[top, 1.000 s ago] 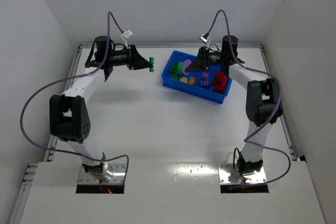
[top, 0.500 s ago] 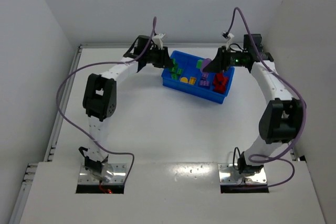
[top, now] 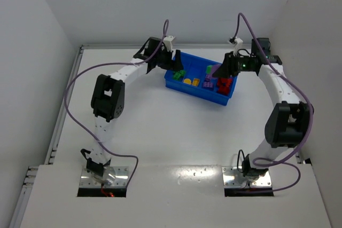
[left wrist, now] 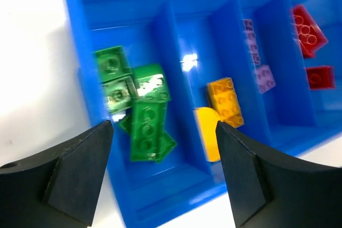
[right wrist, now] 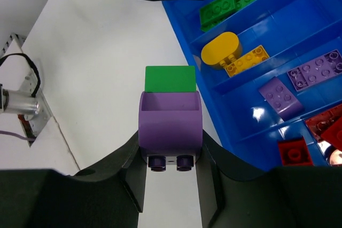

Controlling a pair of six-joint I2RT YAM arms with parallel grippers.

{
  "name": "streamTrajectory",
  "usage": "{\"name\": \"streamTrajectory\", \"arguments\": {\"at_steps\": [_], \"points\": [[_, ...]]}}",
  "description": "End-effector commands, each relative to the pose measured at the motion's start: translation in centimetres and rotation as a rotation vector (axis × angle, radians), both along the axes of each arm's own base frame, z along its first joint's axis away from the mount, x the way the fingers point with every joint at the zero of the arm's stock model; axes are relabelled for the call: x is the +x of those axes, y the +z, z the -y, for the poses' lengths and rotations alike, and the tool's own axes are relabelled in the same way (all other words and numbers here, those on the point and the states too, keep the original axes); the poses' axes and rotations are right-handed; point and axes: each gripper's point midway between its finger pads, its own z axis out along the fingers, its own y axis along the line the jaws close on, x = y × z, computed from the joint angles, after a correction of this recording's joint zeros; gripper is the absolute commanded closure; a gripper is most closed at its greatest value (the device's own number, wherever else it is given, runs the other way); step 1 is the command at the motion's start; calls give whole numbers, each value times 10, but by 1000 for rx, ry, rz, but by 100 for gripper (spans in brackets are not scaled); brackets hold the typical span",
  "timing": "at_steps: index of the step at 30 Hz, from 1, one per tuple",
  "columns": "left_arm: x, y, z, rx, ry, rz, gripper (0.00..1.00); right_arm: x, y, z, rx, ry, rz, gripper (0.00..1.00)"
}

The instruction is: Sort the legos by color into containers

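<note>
Two bricks joined end to end, a purple brick (right wrist: 171, 126) with a green brick (right wrist: 170, 79) on its far end, sit clenched in the right gripper (right wrist: 171, 143), held in the air near the blue bin (top: 193, 92). The pair's long axis runs straight out along the fingers, green end away from the wrist and pointing towards the left gripper (top: 175, 62) across the bin. In the right wrist view the bin's long wall lies just off to the side of the pair, not under it. The left gripper's jaws stand apart with nothing between them, hanging over the end section where the green bricks (left wrist: 144, 116) lie. Next to that come the yellow bricks (left wrist: 224, 102), then the purple bricks (left wrist: 256, 52), then the red bricks (left wrist: 307, 25). The right arm is nearer the purple section and the left arm nearer the green one. Since the held pair mixes two colours, it probably has to be pulled apart first, and the free left gripper faces its green end.
</note>
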Motion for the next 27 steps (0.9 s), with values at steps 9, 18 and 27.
{"name": "streamTrajectory", "arguments": {"at_steps": [9,18,27], "points": [[-130,164,-7,-600,-607,-42,17,14,15,-37,162,228,62,96],[-171,178,-15,-657,-689,-47,18,20,34,-71,254,319,67,95],[-141,159,-11,-512,-592,1,20,-5,59,-115,330,438,63,95]]}}
